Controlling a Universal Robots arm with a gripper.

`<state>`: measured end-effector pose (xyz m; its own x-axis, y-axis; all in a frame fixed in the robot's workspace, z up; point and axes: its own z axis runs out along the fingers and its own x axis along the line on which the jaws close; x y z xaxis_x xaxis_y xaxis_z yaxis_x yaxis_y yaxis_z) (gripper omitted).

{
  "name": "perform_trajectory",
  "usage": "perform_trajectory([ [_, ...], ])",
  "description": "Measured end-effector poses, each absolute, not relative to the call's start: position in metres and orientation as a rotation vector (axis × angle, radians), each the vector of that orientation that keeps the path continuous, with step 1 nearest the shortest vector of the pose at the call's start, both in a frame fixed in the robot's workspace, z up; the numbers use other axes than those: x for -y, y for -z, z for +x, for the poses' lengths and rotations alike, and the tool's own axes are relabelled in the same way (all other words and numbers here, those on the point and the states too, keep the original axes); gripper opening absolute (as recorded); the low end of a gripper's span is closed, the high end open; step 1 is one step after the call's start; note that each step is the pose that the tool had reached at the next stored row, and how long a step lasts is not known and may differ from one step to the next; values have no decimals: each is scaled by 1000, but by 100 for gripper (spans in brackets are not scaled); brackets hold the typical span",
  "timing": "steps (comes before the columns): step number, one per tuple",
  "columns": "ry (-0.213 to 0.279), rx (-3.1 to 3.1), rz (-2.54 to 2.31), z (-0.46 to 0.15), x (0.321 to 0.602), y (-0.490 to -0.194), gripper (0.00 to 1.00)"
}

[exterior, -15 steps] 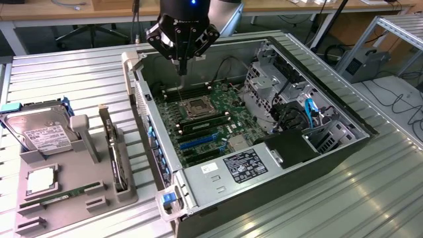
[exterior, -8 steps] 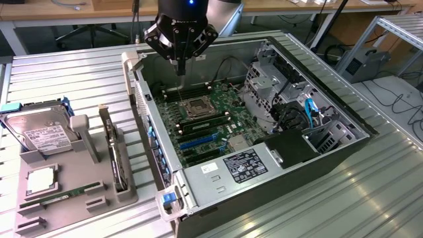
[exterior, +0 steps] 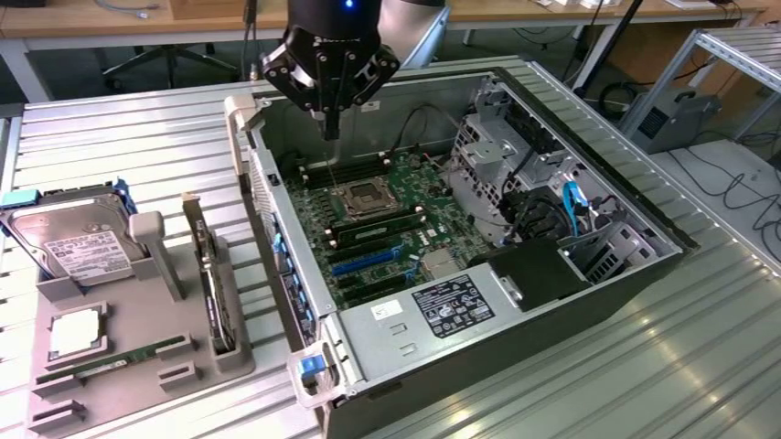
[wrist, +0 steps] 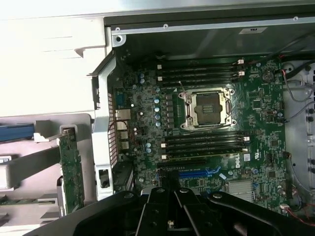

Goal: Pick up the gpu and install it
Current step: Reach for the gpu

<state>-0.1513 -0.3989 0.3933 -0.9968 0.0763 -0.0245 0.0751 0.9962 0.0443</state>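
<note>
Gripper (exterior: 329, 128) is clenched with nothing between the fingers, hanging above the open case (exterior: 260, 174), tips down.

Straight below it: motherboard (exterior: 422, 206), with the bare CPU socket (exterior: 366, 197) just under the tips. The blue expansion slot (exterior: 366, 262) sits further along the board from the tool, toward the labelled end of the case, and has no card in it.

Progress is nil: gpu not picked, not installed.

The gpu (exterior: 218, 283) is outside the case, past the side wall on the exterior view's left. It stands on edge in the grey holder (exterior: 123, 402), bracket end up, well apart from the gripper. Beyond it on the same holder are the hard drive (exterior: 73, 242) and the memory stick (exterior: 116, 359).

Clearance:
- Above the board is open.
- The raised wall rim lies between the gpu and the slot.
- On the opposite side of the tool, the drive cage (exterior: 488, 155) and loose cables (exterior: 572, 206) crowd the board edge.
- The black shroud (exterior: 537, 274) stands near the slot end.
- Holder posts stand close beside the gpu.
</note>
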Motion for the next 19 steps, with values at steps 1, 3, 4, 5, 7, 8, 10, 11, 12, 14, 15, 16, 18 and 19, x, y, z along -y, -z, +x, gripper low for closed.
perform_trajectory([
  [1, -68, -3113, 118, -152, 399, -393, 11],
  [3, -68, -3112, 118, -152, 399, -393, 11],
  [4, -68, -3112, 118, -153, 399, -393, 11],
  [5, -68, -3112, 118, -153, 399, -393, 11],
  [7, -68, -3113, 118, -154, 399, -393, 11],
  [8, -68, -3112, 118, -154, 399, -393, 11],
  [10, -68, -3112, 118, -155, 399, -393, 11],
  [11, -68, -3113, 118, -155, 399, -393, 11],
  [12, -68, -3113, 118, -156, 399, -393, 11],
  [14, -68, -3113, 118, -156, 399, -393, 11],
  [15, -68, -3113, 118, -156, 399, -393, 11],
  [16, -68, -3112, 118, -157, 399, -393, 11],
  [18, -68, -3113, 118, -157, 399, -393, 11],
  [19, -68, -3113, 118, -157, 399, -393, 11],
])
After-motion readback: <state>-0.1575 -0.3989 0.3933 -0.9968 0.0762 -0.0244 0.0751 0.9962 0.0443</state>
